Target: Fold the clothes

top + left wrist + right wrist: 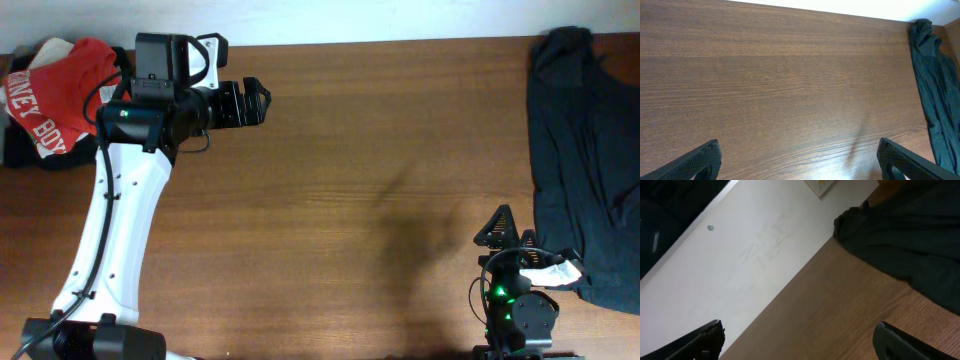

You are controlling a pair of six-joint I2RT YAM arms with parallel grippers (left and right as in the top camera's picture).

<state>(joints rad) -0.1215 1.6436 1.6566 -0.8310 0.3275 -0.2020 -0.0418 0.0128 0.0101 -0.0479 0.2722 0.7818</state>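
Note:
The red-orange T-shirt with white lettering lies bunched at the table's far left corner, on top of a dark garment. My left gripper is open and empty, held over bare wood to the right of the shirt; its fingertips frame bare table in the left wrist view. My right gripper is open and empty near the front right edge, its tips showing in the right wrist view. The red shirt does not show in either wrist view.
A dark blue-grey garment lies spread along the table's right side; it also shows in the left wrist view and the right wrist view. A white wall borders the table's far edge.

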